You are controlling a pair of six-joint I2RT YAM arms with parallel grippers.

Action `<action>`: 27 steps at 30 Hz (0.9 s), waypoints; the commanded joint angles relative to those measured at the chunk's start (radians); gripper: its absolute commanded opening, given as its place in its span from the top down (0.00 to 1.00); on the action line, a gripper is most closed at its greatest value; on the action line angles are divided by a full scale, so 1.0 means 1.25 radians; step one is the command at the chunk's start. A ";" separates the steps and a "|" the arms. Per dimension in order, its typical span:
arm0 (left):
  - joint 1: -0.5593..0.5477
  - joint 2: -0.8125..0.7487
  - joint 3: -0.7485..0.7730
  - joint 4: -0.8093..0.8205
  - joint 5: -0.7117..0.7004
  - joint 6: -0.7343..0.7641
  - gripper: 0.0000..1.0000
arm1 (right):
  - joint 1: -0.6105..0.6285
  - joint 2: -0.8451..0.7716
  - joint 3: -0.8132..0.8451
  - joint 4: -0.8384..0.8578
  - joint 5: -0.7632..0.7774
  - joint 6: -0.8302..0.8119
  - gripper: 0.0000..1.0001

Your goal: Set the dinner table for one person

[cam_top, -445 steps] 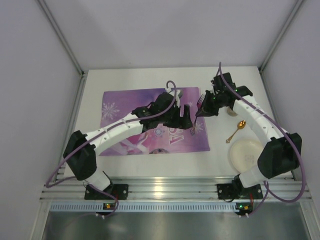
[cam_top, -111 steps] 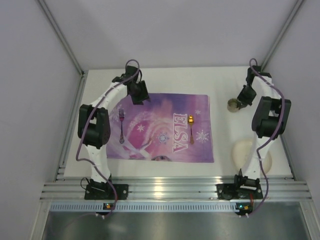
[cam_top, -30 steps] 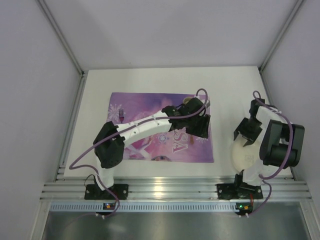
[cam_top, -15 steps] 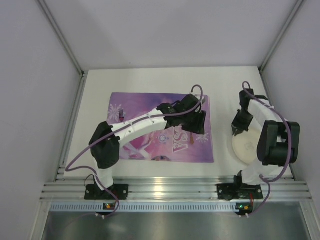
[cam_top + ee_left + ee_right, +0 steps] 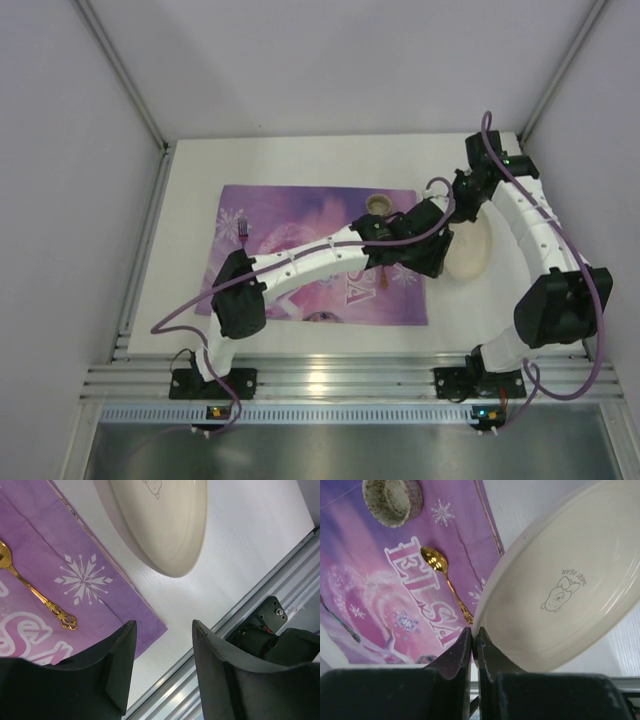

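Observation:
The white dinner table [image 5: 190, 190] carries a purple ELSA placemat [image 5: 290, 215]. My right gripper [image 5: 466, 200] is shut on the rim of a cream plate [image 5: 470, 252] and holds it tilted just right of the mat. In the right wrist view the gripper [image 5: 474, 632] pinches the rim of the plate [image 5: 565, 590]. My left gripper [image 5: 432, 258] is open and empty beside the plate's left edge. In the left wrist view the gripper [image 5: 162, 630] is below the plate [image 5: 160, 520]. A gold spoon [image 5: 445, 582], a speckled cup [image 5: 378, 203] and a fork [image 5: 243, 232] lie on the mat.
The left arm [image 5: 300, 262] stretches across the mat and hides part of the spoon. Aluminium rails [image 5: 330, 378] run along the near edge, with the right arm's base [image 5: 270, 630] close by. Grey walls stand on the other three sides of the table.
The right gripper has carried the plate away from the near right corner, up and left toward the mat. The left gripper has swung right to the mat's edge. The cup now shows on the mat.

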 commanded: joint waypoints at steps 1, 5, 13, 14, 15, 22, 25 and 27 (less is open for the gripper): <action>-0.023 0.013 0.057 -0.038 -0.116 0.006 0.46 | 0.007 -0.024 0.018 -0.048 -0.038 0.019 1.00; -0.042 0.020 0.060 -0.041 -0.206 0.000 0.43 | 0.018 -0.036 0.034 -0.067 -0.055 0.019 1.00; -0.059 0.042 0.069 -0.048 -0.299 -0.011 0.37 | 0.034 -0.059 0.062 -0.098 -0.118 0.024 1.00; -0.060 0.047 0.072 -0.048 -0.305 -0.013 0.38 | 0.036 -0.060 0.061 -0.100 -0.126 0.028 1.00; -0.060 0.051 0.078 -0.051 -0.314 -0.015 0.40 | 0.039 -0.065 0.060 -0.100 -0.135 0.030 1.00; -0.060 0.061 0.110 -0.073 -0.372 -0.023 0.64 | 0.051 -0.089 0.040 -0.096 -0.192 0.057 1.00; -0.059 0.044 0.106 -0.086 -0.417 -0.034 0.84 | 0.051 -0.097 0.024 -0.095 -0.205 0.063 1.00; -0.059 0.031 0.100 -0.099 -0.438 -0.036 0.91 | 0.051 -0.107 0.007 -0.093 -0.219 0.064 1.00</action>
